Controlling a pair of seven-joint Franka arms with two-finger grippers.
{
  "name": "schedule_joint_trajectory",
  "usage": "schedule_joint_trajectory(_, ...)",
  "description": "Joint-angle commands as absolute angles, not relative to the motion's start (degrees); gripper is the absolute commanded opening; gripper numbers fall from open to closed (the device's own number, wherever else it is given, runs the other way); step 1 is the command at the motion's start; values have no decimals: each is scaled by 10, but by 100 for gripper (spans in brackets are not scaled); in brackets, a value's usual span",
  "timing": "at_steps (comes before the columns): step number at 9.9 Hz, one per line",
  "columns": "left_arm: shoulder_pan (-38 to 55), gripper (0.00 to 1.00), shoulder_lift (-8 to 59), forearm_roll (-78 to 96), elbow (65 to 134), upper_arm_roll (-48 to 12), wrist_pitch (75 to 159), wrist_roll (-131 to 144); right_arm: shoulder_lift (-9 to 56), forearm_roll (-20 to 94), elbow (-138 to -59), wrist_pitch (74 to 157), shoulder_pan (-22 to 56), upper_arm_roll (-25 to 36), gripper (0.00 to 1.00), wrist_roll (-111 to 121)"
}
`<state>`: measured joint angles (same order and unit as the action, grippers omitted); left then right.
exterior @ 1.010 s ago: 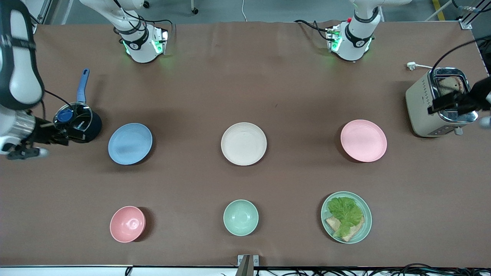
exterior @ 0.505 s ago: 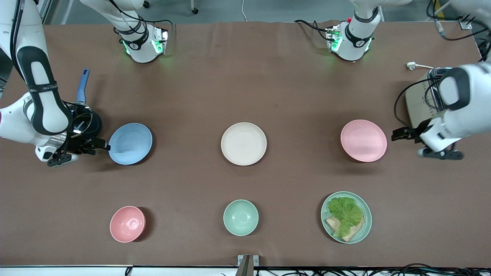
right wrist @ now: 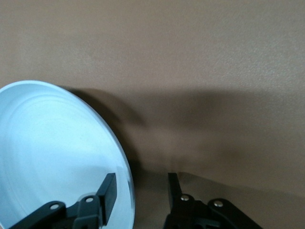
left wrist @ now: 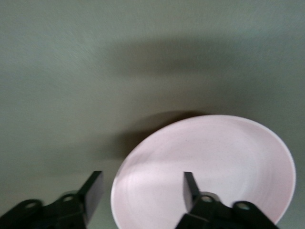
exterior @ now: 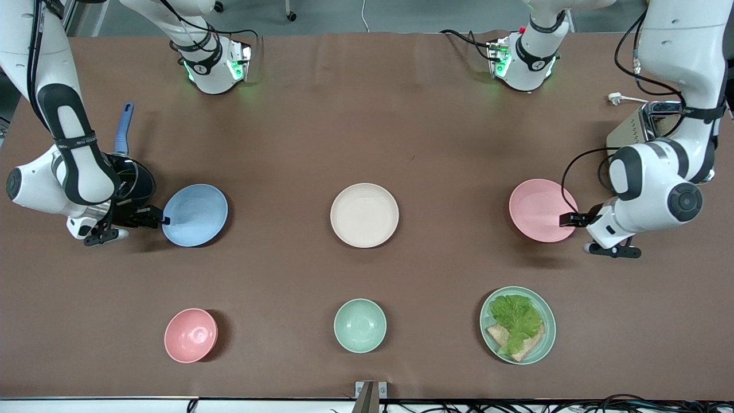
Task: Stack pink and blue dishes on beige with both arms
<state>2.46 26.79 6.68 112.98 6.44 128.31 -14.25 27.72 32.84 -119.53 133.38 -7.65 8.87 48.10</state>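
Both my arms have swung in: my right gripper (right wrist: 138,193) now straddles the blue plate's (exterior: 195,215) rim, my left gripper (left wrist: 140,191) the pink plate's (exterior: 543,210), jaws spread, neither pinching yet.

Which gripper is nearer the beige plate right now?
Neither clearly. The right gripper straddles the blue plate's rim, the left gripper the pink plate's; the beige plate sits between.

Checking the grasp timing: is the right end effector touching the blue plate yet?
Cannot tell. In the right wrist view the open end effector straddles the blue plate rim; contact isn't plain.
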Motion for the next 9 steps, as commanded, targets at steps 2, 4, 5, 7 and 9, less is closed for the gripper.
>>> schedule_joint_trajectory(2,25,58,306,83,1140,63,1295,-152,280,373,-1206,1333,-83,84,8,491)
schedule_joint_trajectory(4,25,57,314,83,1140,63,1294,-162,280,377,-1195,1297,-84,88,0,490)
schedule_joint_trajectory(5,25,57,315,83,1140,63,1294,-167,280,377,-1189,1287,-84,92,0,491)
schedule_joint_trajectory(7,20,58,314,83,1141,64,1288,-193,275,376,-1159,1235,-78,122,0,494)
schedule_joint_trajectory(9,21,16,311,83,1138,63,1288,-197,262,367,-1099,1149,-73,158,0,489)
